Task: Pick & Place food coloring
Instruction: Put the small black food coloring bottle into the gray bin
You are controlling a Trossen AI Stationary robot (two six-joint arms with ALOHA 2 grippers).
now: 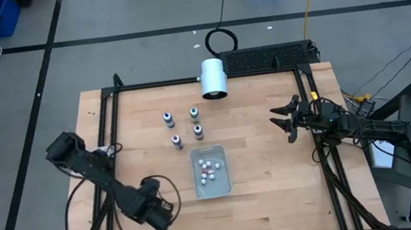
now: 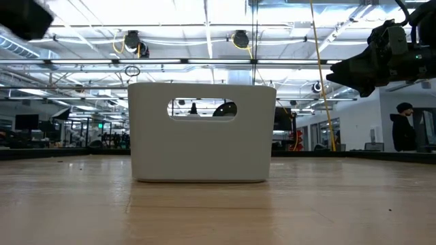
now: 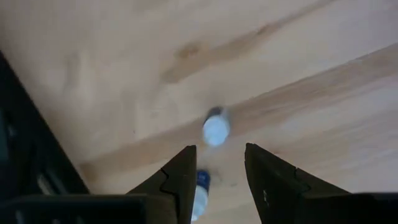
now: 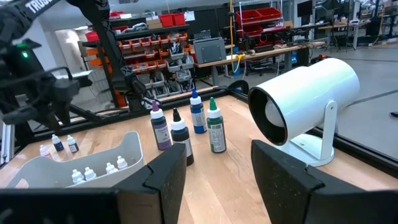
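Four larger bottles [image 1: 183,127] stand clustered on the tabletop [image 1: 277,185] just behind the bin [image 1: 211,172] of small white-capped bottles, cylinder [image 1: 213,78] farther behind the bin.

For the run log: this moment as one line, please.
left gripper: open, above table | right gripper: open, idle | food coloring bottles: several in the bin, some still on the table

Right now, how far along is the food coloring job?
Partly done: several small bottles are in the white bin, a few still stand on the table. Nothing is held; the left gripper hangs open over a small white-capped thing on the wood, the right gripper waits open at the table's right side. Only the few small bottles still on the table remain.
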